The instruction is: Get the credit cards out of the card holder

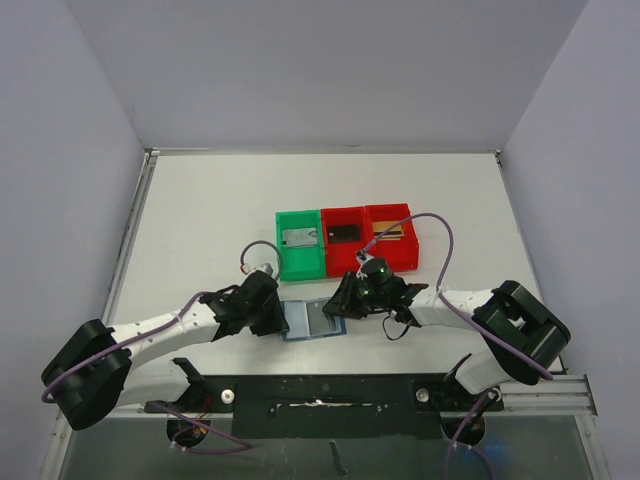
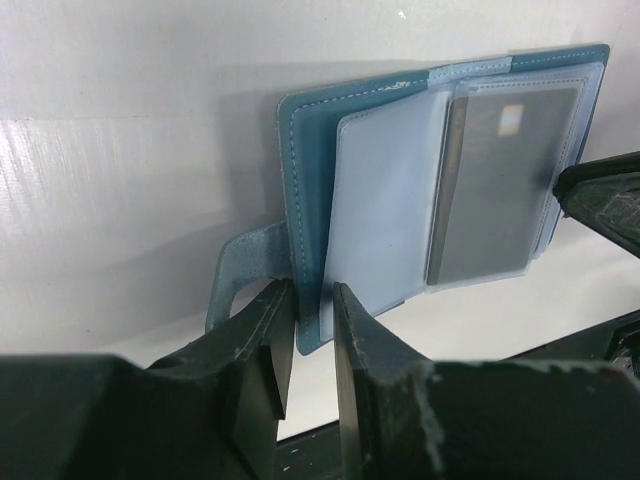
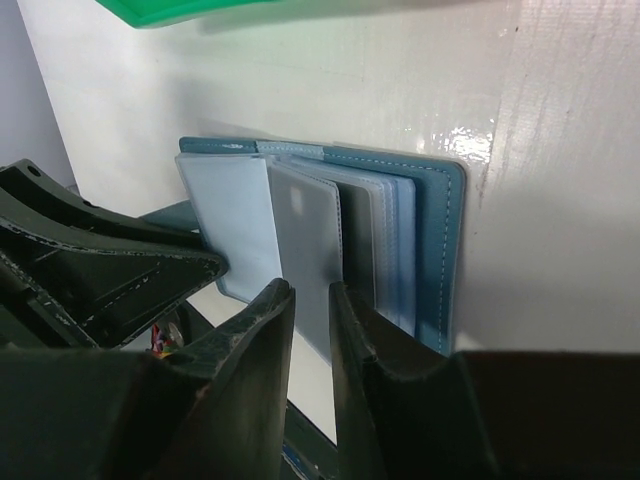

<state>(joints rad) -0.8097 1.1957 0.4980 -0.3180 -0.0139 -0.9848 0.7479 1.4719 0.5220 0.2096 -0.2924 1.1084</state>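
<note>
3 bins (image 1: 335, 255) on wht table (image 1: 220, 210), grey walls (image 1: 330, 70)

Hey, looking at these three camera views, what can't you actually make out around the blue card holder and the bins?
Print on the card in the card holder: left wrist view, a frosted sleeve blurs it.
Whether the right gripper pinches a card or only a sleeve: right wrist view, its own fingers cover the contact.
What lies in the green bin and red bins: top view, too small.
</note>
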